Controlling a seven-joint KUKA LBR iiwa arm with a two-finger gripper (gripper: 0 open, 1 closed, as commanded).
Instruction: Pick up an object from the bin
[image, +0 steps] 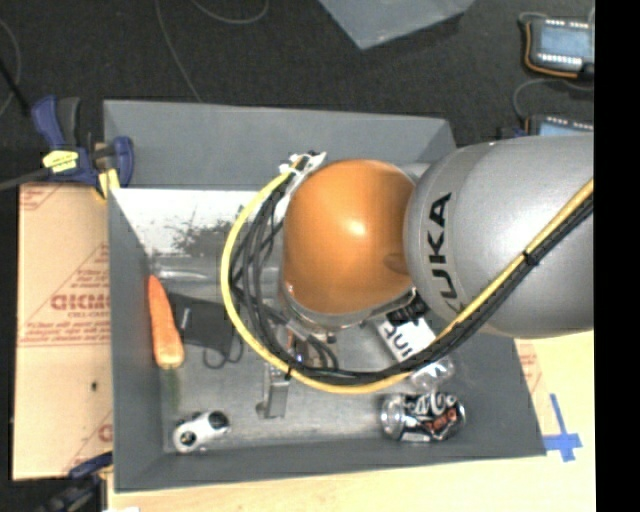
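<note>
From my seat, the gripper (273, 395) is a grey metal piece poking out below the wrist. It sits low over the floor of the bin (330, 428), about midway across and toward the bottom of the view. I cannot tell whether it is apart or together, because the wrist hides most of it. What shows of it stands over bare grey floor, not over any one thing.

Just above it sits the rounded orange cover (345, 240), with yellow and black cables (235, 290) looping round its left side. The big grey arm (500, 240) comes in from the right.

The closest thing is a flat black object (205, 325) on the floor, near the gripper's left and a little further up the view. Down and left of the gripper, near the bin's lower wall, lies a small silver piece (200, 428) with a dark round hole in it — apart from the gripper, not touching it.

Further left, an orange carrot-shaped thing (165, 322) lies along the left wall with its narrow tip pointing up the view.

On the other side, a crushed can (422, 415) lies in the lower right part of the bin, well apart from the gripper. Above the can, a white item with black lettering (400, 338) is tucked partly under the edge of the arm.
</note>
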